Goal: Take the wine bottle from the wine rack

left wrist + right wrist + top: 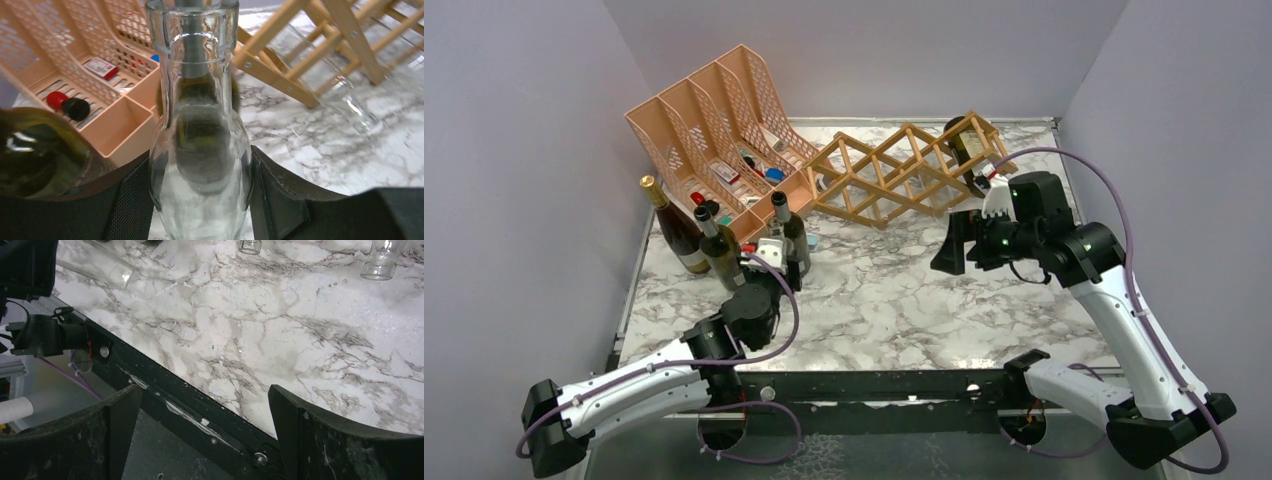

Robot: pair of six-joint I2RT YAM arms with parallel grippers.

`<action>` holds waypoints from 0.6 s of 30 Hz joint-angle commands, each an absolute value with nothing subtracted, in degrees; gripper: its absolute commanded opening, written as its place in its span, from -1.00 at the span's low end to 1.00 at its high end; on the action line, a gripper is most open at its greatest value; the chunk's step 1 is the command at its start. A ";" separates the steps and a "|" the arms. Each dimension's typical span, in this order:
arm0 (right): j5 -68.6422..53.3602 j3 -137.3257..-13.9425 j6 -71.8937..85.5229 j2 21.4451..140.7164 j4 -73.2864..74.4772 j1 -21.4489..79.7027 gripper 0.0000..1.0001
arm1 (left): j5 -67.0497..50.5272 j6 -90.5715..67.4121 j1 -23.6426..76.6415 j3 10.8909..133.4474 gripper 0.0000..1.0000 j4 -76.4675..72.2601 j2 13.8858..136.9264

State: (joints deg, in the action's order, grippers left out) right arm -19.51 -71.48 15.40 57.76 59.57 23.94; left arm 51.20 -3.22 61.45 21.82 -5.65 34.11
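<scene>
The left gripper (200, 200) was closed on a clear glass bottle (200, 145), its pads against the bottle's sides, beside three dark upright bottles (709, 240) at the table's left. The right gripper (951, 245) hung above the marble table (894, 300) at mid-right, fingers spread and holding nothing. Farther back, the wine rack (894, 175) lay along the far side, and the wine bottle (969, 150) rested in its right-end opening. The pink file organiser (714, 120) stood far left.
</scene>
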 commanded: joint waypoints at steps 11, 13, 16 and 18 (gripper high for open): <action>-18.43 -68.46 14.94 56.10 56.82 24.08 1.00 | 44.38 -10.89 39.13 18.65 -0.36 -23.34 43.39; -18.28 -68.03 14.71 55.88 56.86 24.08 1.00 | 43.62 -10.98 38.32 18.22 -0.36 -24.18 44.05; -18.28 -67.53 14.40 55.90 56.56 24.08 1.00 | 42.41 -10.73 38.14 17.32 -0.36 -24.83 43.76; -18.64 -67.22 14.31 56.02 56.13 24.08 1.00 | 42.67 -10.81 38.14 16.49 -0.36 -25.04 43.10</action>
State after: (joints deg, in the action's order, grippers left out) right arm -19.35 -67.94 15.31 56.60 58.11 23.94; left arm 45.34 -9.63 38.30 17.50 -18.85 44.36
